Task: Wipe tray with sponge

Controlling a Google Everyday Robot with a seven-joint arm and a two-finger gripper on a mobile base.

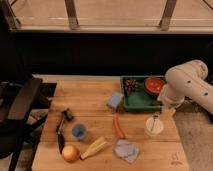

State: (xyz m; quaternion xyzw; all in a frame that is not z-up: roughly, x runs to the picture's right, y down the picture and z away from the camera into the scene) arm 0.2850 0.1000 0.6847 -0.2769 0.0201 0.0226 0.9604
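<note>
End effector [167, 111] hangs below the white arm at the tray's near right corner, well above the desk [95, 107]. Its fingers stand apart and nothing is in them.

The sponge [115, 100], that little light-blue block, lies on the wood well off to the camera's left of the end effector, a touch farther back. It sits right against the outside of the left wall of the dark green tray [139, 103]. So the tray's whole front strip lies between tool and target. The sponge's long axis looks to run slightly on the diagonal, near left to far right, though that's a loose call.

My read: the reach has to go sideways, leftward, over or along that low front wall. There's bare wood on the sponge's left and near sides. Below the end effector and just to its left stands a pale cup [154, 125], and a carrot [118, 127] lies nearer the camera than the sponge, so a low sweep risks clipping both. Inside the tray, a red bowl [155, 85] and dark grapes [132, 85] crowd the far half, which leaves the near half for wiping.
</note>
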